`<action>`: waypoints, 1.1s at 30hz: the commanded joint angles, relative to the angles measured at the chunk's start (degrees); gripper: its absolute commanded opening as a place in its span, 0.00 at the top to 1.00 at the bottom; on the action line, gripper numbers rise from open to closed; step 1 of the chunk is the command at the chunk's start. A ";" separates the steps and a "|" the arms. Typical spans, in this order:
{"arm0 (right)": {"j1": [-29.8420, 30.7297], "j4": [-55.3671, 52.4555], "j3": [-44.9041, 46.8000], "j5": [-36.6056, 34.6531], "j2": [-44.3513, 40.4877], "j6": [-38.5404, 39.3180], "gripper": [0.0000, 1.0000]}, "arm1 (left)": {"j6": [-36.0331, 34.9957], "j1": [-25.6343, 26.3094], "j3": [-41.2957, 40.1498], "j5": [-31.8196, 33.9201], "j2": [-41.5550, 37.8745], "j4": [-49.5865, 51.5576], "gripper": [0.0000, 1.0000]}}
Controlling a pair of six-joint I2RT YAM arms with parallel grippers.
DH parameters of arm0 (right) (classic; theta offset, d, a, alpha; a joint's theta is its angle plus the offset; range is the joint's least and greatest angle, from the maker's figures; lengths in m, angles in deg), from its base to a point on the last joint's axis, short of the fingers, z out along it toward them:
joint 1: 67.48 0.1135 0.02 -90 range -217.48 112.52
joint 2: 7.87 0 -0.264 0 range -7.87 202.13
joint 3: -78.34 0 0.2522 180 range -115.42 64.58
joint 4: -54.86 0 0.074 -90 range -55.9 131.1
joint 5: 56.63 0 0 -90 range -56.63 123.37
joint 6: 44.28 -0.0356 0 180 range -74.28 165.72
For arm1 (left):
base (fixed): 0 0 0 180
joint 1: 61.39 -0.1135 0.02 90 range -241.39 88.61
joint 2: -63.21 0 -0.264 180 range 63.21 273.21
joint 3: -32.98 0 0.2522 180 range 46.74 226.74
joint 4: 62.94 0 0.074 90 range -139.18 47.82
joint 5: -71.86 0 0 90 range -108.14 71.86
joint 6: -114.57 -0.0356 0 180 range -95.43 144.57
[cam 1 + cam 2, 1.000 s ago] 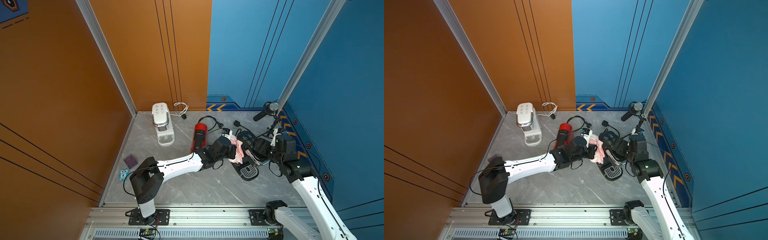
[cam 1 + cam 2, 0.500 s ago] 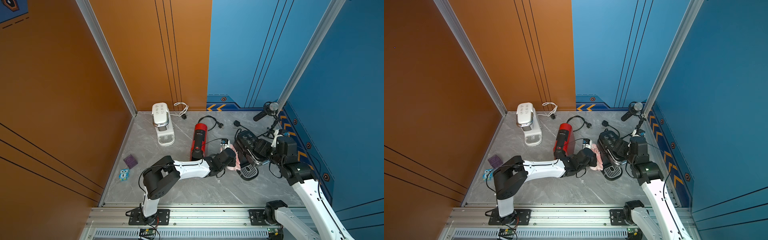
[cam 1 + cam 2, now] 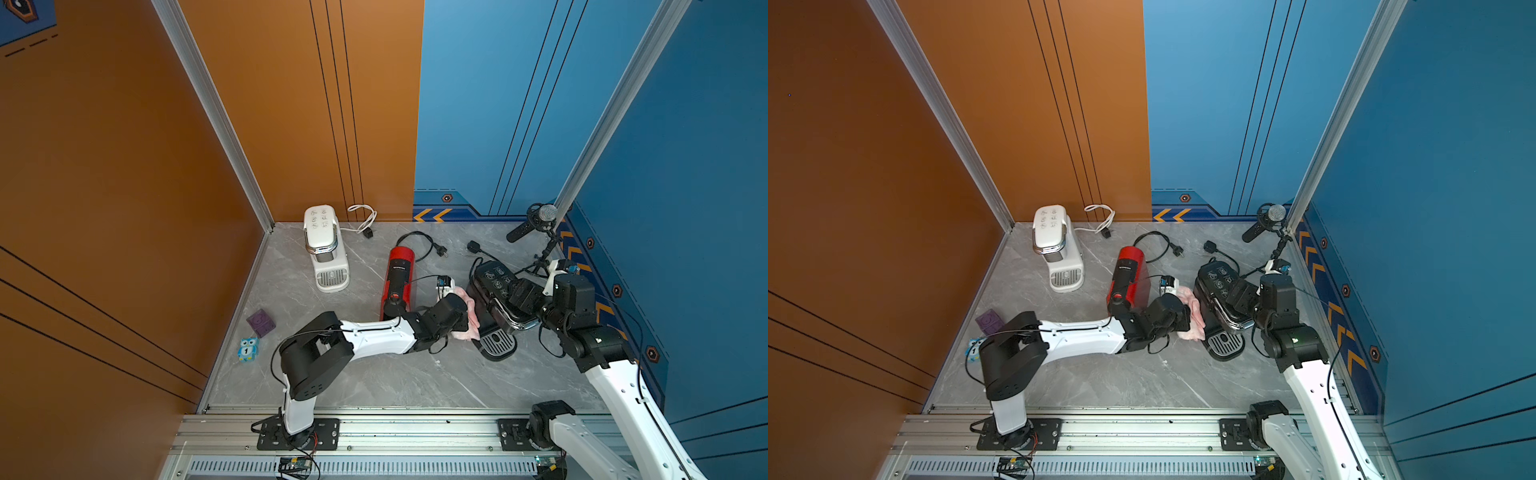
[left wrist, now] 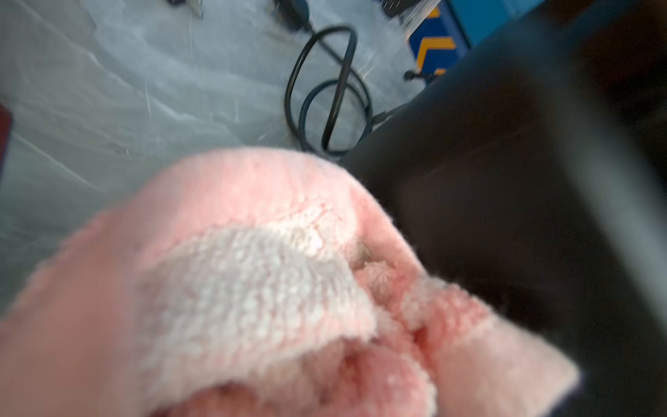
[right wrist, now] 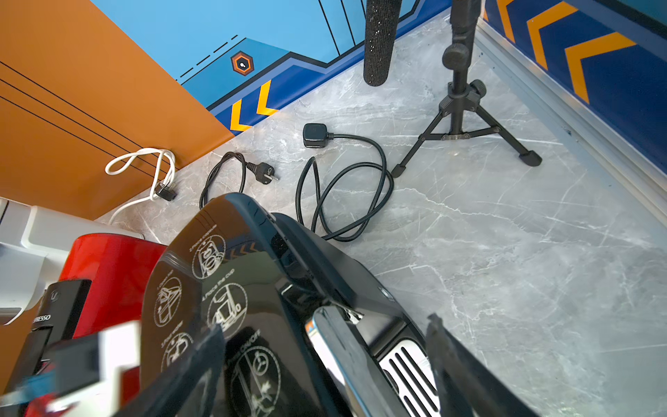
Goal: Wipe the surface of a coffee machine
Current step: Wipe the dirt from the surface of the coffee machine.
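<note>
A black coffee machine (image 3: 494, 286) (image 3: 1217, 286) stands at the right of the floor, its drip tray (image 3: 496, 345) toward the front. My left gripper (image 3: 465, 313) is shut on a pink cloth (image 3: 469, 328) (image 3: 1192, 328), which presses against the machine's left side. In the left wrist view the cloth (image 4: 252, 289) hides the jaws, with the dark machine (image 4: 505, 180) right beside it. My right gripper (image 3: 515, 293) (image 5: 325, 361) sits open astride the machine's top (image 5: 234, 289); whether the fingers touch it I cannot tell.
A red coffee machine (image 3: 399, 278) stands just left of the cloth and a white one (image 3: 324, 249) at the back left. A microphone on a tripod (image 3: 536, 224) is in the back right corner. Black cords (image 5: 343, 187) lie behind the machines. A purple block and a small blue owl figure sit left.
My left arm has come down, and the cloth with it, at the machine's left side. The right arm has hardly moved.
</note>
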 commanded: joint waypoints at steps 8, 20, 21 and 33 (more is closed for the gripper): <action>0.06 -6.82 0.58 0.25 0.37 -0.03 0.11 | 0.96 0.68 -1.82 2.82 -5.75 -2.43 1.00; -0.01 -8.75 1.35 0.70 -2.93 -0.02 0.11 | 8.90 0.77 -2.93 3.07 6.09 -3.00 1.00; -0.10 -8.76 1.35 0.84 -2.87 -0.11 0.11 | 9.46 0.60 -2.62 2.62 7.22 -3.05 1.00; -0.08 -9.54 -1.86 2.92 -1.85 -0.77 0.10 | 6.66 -1.93 -3.29 1.24 -2.55 -3.69 1.00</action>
